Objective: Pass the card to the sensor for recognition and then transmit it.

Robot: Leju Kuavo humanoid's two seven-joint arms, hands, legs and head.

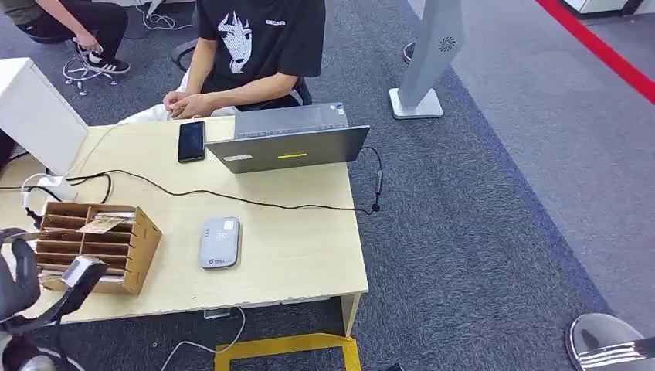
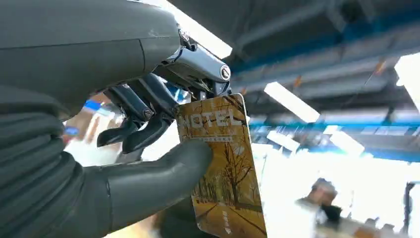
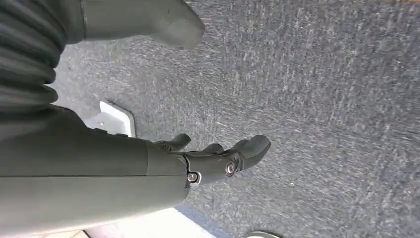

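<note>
My left hand (image 2: 124, 134) pinches an orange hotel card (image 2: 223, 168) with a tree picture between its thumb and fingers. In the head view that hand (image 1: 19, 282) is at the table's near left corner, and the card (image 1: 79, 270) is raised in front of a cardboard card box (image 1: 131, 247). The grey-white sensor pad (image 1: 219, 242) lies flat on the wooden table (image 1: 293, 255), to the right of the box and apart from the card. My right hand (image 3: 213, 158) hangs over grey carpet with fingers and thumb apart, holding nothing.
The card box holds more cards (image 1: 104, 224). A black cable (image 1: 232, 199) crosses the table behind the sensor. An open laptop (image 1: 290, 139) and a phone (image 1: 191, 141) lie at the far edge, where a person (image 1: 247, 54) sits. A white stand base (image 1: 417, 104) is on the carpet.
</note>
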